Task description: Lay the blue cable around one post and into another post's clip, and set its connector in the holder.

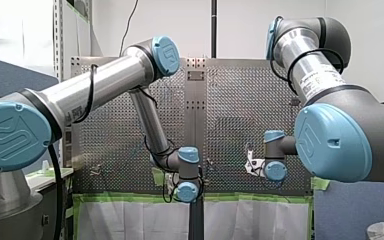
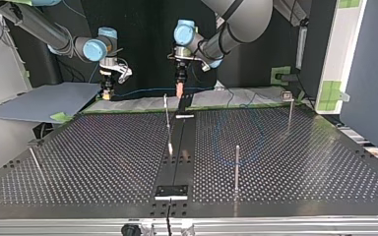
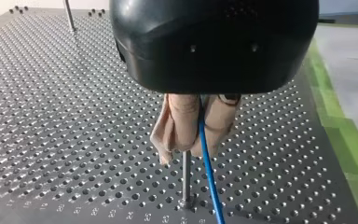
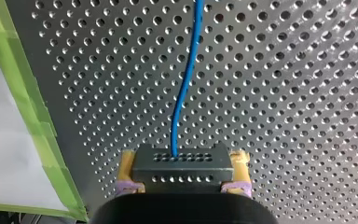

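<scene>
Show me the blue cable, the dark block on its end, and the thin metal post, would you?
blue cable [image 4: 182, 88]: right wrist view, midway along the visible strand.
connector [image 4: 182, 169]: right wrist view, centre of its dark, hole-dotted face.
post [image 3: 186, 179]: left wrist view, on its bare shaft, beside the cable.

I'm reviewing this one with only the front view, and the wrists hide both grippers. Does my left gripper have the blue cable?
Observer: Yes. The left wrist view shows my left gripper shut on the blue cable, with a post just ahead of it.
Operator: And my right?
Observer: In the right wrist view, my right gripper clamps the connector between yellow pads.
Operator: Holder filled yet?
Observer: No. The holder, nearest the camera in the top view, has no connector in it.
</scene>
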